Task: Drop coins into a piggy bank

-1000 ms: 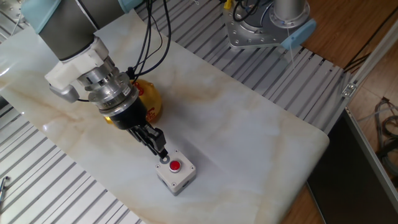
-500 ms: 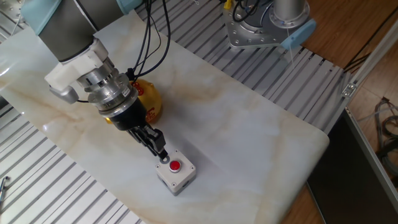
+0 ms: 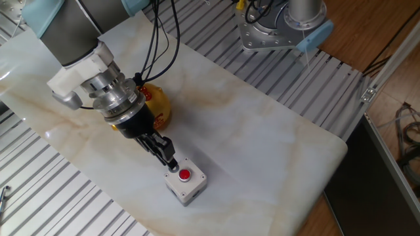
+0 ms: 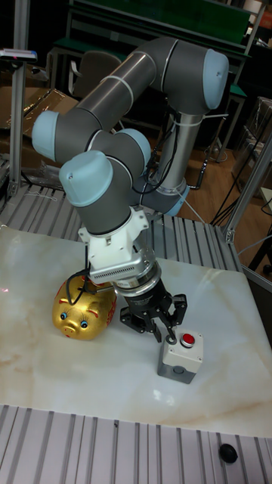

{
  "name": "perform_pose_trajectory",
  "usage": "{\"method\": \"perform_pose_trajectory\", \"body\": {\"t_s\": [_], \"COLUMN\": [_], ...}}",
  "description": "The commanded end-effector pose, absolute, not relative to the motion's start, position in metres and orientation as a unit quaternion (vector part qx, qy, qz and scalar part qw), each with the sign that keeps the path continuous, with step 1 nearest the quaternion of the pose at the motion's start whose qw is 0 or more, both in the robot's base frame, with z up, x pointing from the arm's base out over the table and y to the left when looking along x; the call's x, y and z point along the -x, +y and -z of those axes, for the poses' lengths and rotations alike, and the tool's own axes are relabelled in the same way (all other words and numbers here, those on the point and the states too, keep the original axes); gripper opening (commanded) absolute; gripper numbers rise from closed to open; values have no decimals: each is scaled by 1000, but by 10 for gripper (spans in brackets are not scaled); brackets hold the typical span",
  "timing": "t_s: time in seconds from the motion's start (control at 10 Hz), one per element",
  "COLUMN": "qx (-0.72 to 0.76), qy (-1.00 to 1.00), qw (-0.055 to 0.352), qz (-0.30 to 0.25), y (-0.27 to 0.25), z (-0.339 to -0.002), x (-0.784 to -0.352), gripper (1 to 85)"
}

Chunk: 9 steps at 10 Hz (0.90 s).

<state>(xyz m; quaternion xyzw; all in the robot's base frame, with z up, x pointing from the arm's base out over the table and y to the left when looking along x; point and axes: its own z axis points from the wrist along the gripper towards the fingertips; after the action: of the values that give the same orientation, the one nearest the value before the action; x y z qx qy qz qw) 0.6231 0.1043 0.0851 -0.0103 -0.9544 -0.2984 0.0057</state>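
Marble-patterned white tabletop [image 3: 262, 131] lies on a ribbed metal frame, with a wooden floor at the right edge of the fixed view.

Nearest to the tall fixed camera stands a small white button box [image 4: 180, 357] with a red round button [image 4: 188, 339] on top; in the fixed view the same box [image 3: 186, 182] sits near the front edge of the marble. Only the tall view shows its grey front face with one round mark.

Just behind the box, the gripper [image 4: 167, 336] comes down at a slant, and its tips rest at the box's top, beside the red button. In the tall view a small grey round piece, possibly the coin [image 4: 170, 341], shows at the tips; in the fixed view this spot [image 3: 173, 168] is only a tiny pale dot. The fingers seem drawn close together around it, but I cannot tell surely if they pinch it.

Farther back on the left is the piggy bank [image 4: 85, 309], shiny gold. The tall view shows its face, with blue eyes and a snout, and red marks on the side. The fixed view shows only a yellow part [image 3: 157, 105] behind the wrist; the slot is hidden in both views.
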Motion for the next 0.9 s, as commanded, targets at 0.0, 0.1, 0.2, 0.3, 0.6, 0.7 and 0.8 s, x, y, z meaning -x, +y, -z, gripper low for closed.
{"method": "perform_pose_trajectory", "body": {"t_s": [0.0, 0.1, 0.2, 0.3, 0.6, 0.7, 0.8], "qx": [15, 16, 16, 16, 15, 16, 16], "qy": [-950, -950, -950, -950, -949, -948, -948], "qw": [3, 3, 3, 3, 1, 1, 1], "qz": [310, 311, 311, 312, 315, 319, 319], "y": [108, 108, 107, 107, 107, 109, 109], "z": [-89, -89, -89, -88, -88, -89, -89], "x": [-625, -626, -625, -625, -626, -626, -626], "gripper": [300, 300, 300, 300, 300, 297, 297]}}
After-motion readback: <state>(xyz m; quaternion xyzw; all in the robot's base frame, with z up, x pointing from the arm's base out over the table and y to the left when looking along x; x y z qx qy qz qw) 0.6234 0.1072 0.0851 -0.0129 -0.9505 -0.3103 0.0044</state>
